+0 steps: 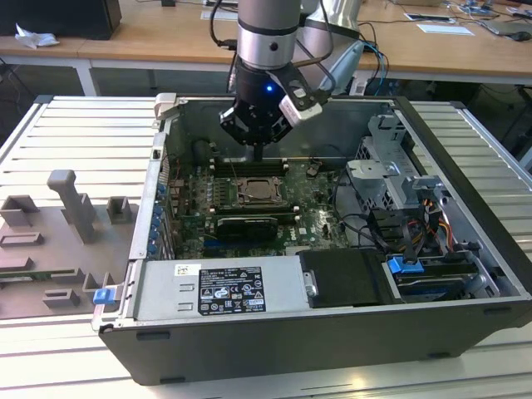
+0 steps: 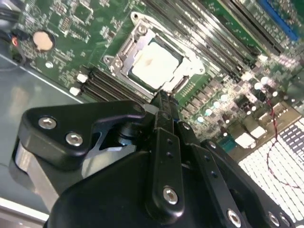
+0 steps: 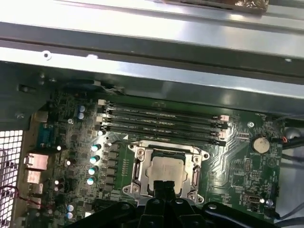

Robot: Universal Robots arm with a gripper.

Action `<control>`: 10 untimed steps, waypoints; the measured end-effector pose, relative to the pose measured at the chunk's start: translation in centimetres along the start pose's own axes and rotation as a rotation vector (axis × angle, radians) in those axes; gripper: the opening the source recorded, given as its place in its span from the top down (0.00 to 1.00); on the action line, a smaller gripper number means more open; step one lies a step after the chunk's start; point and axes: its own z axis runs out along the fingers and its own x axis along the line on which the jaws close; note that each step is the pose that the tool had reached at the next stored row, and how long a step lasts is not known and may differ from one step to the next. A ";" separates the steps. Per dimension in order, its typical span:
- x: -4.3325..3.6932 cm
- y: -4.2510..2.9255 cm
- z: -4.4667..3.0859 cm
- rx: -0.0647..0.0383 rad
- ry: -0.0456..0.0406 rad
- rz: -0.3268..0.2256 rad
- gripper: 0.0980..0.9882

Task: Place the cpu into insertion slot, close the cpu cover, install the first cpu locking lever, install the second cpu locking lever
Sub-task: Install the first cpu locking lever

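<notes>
Open case (image 1: 274, 341) lies on a ribbed table (image 1: 66, 133). Inside it: green board (image 1: 316, 208), graphics card (image 1: 245, 224), power supply (image 1: 220, 289) along the near wall, and drive cage (image 1: 399, 179) with cables at the exterior view's right. Grey fixture (image 1: 75, 208) sits on the table outside the case, at the exterior view's left.

The slot (image 2: 122, 51) is on the board, between the memory slots (image 3: 161, 124) and the graphics card. The cpu (image 2: 154, 64) is in the slot, lying flat, pale top facing up. The cover (image 3: 165, 152) is down over it, its frame around the chip edges and the chip showing through the window. Cannot tell whether the levers are latched.

The gripper (image 1: 259, 154) hangs inside the case well above the slot. In both wrist views its tip (image 2: 161, 95) (image 3: 164, 186) overlaps the socket rim, but does not touch it. Its fingers are together, with nothing visible between them.
</notes>
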 end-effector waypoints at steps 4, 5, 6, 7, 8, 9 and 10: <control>1.62 0.20 0.24 0.001 -0.0092 0.000 0.99; 1.99 0.24 0.29 0.002 -0.0112 0.000 0.99; 2.40 0.30 0.38 0.001 -0.0131 0.000 0.99; 2.69 0.35 0.45 0.002 -0.0134 0.005 0.99; 2.78 0.37 0.48 0.002 -0.0135 0.010 0.99; 2.95 0.39 0.50 0.002 -0.0134 0.015 0.99; 3.46 0.45 0.55 0.002 -0.0136 0.016 0.99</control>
